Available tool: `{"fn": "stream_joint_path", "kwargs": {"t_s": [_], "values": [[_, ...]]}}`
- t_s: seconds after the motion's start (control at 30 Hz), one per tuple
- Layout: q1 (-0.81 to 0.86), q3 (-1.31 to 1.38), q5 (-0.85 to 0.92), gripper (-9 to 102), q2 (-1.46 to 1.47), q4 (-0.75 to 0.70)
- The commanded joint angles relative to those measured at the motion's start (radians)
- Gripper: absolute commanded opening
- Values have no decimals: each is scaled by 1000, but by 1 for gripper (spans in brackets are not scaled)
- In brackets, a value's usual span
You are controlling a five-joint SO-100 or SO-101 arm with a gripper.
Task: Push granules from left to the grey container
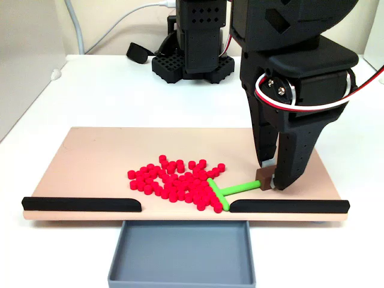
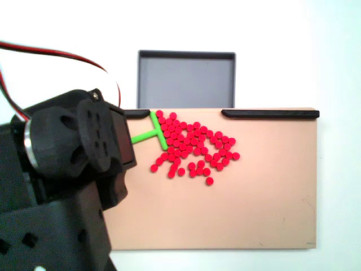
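The gripper point(image 1: 270, 177) has its jaws closed on the brown end block of the green pusher point(image 1: 231, 192). In that fixed view the granules point(image 1: 177, 180) lie left of the jaws, against the crossbar; the grey container point(image 1: 180, 252) sits nearer the camera, beyond the gap.

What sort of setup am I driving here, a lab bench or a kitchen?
Likely a tabletop robot test bench: white table, beige board with red granules, grey container at its gap.

Granules point(image 1: 175, 180) on board point(image 1: 90, 162), beside container point(image 1: 180, 252)
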State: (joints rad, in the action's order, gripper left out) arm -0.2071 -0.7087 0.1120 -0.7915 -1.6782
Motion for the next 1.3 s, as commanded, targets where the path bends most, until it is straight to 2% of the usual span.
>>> {"fn": "stream_joint_path", "kwargs": {"t_s": [0.0, 1.27], "values": [[12, 31, 14, 0, -3, 6], [20, 20, 80, 0, -25, -8]]}}
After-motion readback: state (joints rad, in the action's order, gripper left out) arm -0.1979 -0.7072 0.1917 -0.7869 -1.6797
